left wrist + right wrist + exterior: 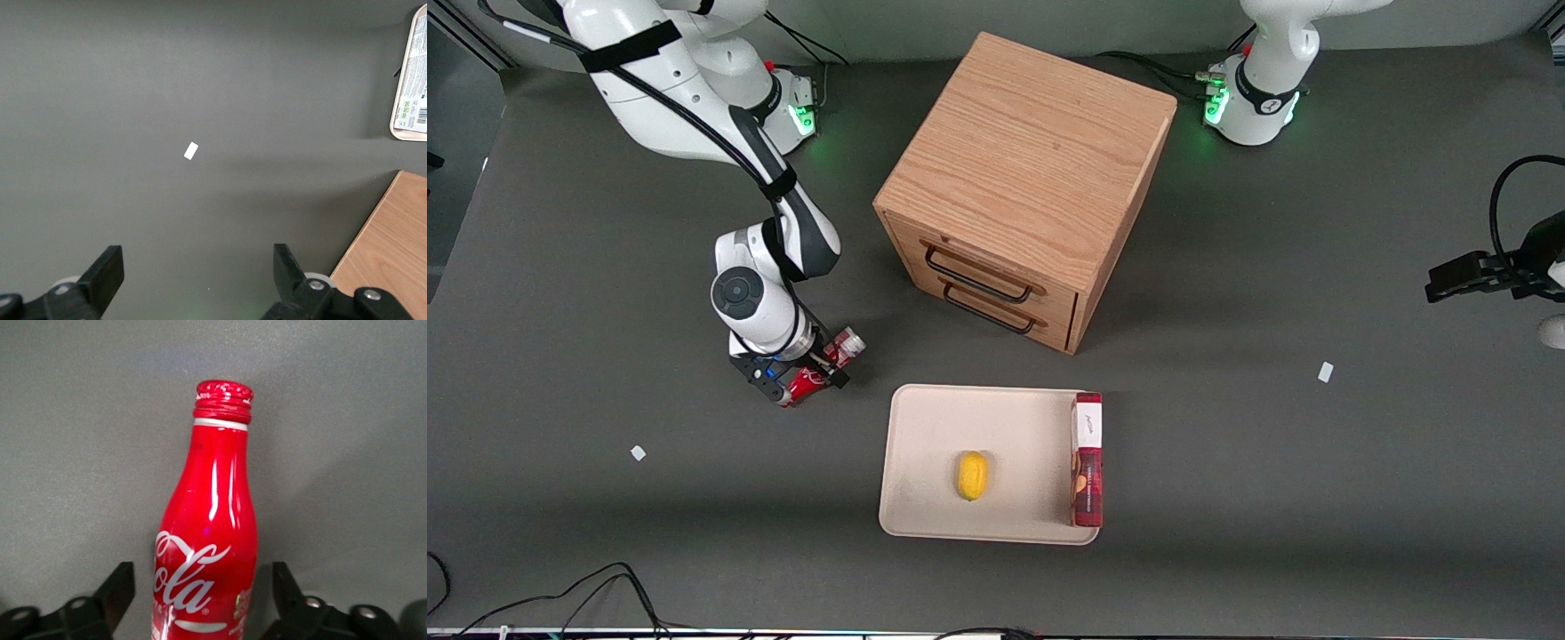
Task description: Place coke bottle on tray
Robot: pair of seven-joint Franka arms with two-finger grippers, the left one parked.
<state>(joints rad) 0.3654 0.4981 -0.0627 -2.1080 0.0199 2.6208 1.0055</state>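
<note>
The coke bottle (843, 347) is red with white script and appears to lie on its side on the dark table, toward the working arm's end, beside the tray. My right gripper (809, 373) is down over it. In the right wrist view the bottle (210, 520) sits between the two black fingers (120, 587), cap pointing away from the wrist, with a gap on each side. The gripper (200, 600) is open. The cream tray (925, 418) lies nearer the front camera than the cabinet.
A yellow lemon (972, 476) lies in the tray. A red-and-white box (1087, 458) lies along the tray's edge toward the parked arm. A wooden drawer cabinet (1023, 178) stands mid-table. Small white scraps (638, 452) lie on the table.
</note>
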